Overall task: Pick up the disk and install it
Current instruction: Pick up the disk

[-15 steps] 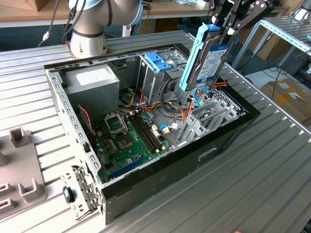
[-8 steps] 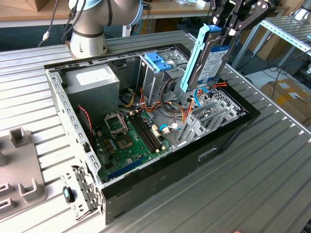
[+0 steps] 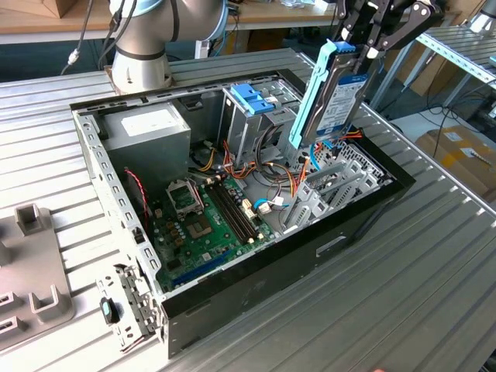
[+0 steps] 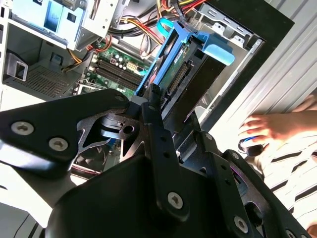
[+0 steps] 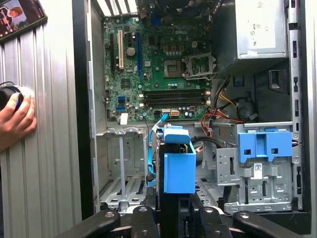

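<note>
The disk [image 3: 335, 105], a flat silver drive with a white and blue label and a light blue edge frame, hangs upright above the open computer case [image 3: 364, 213] at the exterior view's right. My gripper [image 3: 359, 46] is shut on its upper end. Below it lies an empty metal drive bay [image 3: 335, 184]. In the second wrist view the disk [image 4: 174, 74] runs away from my black fingers [image 4: 154, 111] towards the case interior. In the first wrist view the disk's blue end [image 5: 178, 166] stands between my gripper [image 5: 173, 214] and the empty bay [image 5: 121, 171].
Inside the case are a green motherboard [image 3: 205, 217], a grey power supply box [image 3: 149, 128], a metal cage with a blue handle [image 3: 252, 101] and loose cables. A person's hand [image 5: 15, 116] rests on the ribbed table beside the case. Grey fixtures [image 3: 31, 260] sit at the exterior view's left.
</note>
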### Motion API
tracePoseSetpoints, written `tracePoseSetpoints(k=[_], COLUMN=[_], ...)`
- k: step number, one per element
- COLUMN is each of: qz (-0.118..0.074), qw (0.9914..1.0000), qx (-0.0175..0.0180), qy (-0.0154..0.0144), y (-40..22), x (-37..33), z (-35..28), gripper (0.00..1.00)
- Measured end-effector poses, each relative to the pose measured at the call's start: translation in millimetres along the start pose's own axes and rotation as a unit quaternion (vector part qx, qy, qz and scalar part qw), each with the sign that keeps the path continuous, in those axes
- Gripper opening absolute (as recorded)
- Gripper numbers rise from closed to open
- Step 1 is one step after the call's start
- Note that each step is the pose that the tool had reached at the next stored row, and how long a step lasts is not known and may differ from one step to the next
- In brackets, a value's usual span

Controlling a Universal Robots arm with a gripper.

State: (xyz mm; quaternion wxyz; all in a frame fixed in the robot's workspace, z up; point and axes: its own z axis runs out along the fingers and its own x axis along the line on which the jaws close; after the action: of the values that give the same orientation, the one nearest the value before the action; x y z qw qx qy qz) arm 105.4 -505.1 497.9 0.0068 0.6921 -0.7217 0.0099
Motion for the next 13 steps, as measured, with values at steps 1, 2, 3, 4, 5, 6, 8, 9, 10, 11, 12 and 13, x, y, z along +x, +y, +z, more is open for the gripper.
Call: tracePoseSetpoints(k=[1, 2, 3, 4, 5, 6, 8, 9, 10, 11, 12, 13], qz=[0.000, 0.000, 0.000, 0.000, 0.000, 0.000, 0.000, 0.000, 0.000, 0.000, 0.000, 0.000], qw=[1.00000, 1.00000, 1.00000, 1.00000, 1.00000, 1.00000, 1.00000, 1.00000, 1.00000, 1.00000, 1.00000, 1.00000], qx=[0.0000, 0.0000, 0.0000, 0.0000, 0.0000, 0.0000, 0.0000, 0.0000, 0.0000, 0.0000, 0.0000, 0.0000], qy=[0.0000, -0.0001, 0.0000, 0.0000, 0.0000, 0.0000, -0.0001, -0.0001, 0.0000, 0.0000, 0.0000, -0.0001], y=[0.0, 0.0, -0.1, 0.0, 0.0, 0.0, -0.1, -0.1, -0.1, -0.1, -0.1, -0.2], x=[0.4, 0.6, 0.7, 0.7, 0.7, 0.8, 1.3, 1.6, 1.9, 2.5, 2.8, 3.4], z=[0.0, 0.1, 0.0, 0.1, 0.0, 0.0, 0.1, 0.1, 0.1, 0.1, 0.1, 0.1], gripper=[0.35, 0.35, 0.35, 0.35, 0.35, 0.35, 0.35, 0.35, 0.35, 0.35, 0.35, 0.35])
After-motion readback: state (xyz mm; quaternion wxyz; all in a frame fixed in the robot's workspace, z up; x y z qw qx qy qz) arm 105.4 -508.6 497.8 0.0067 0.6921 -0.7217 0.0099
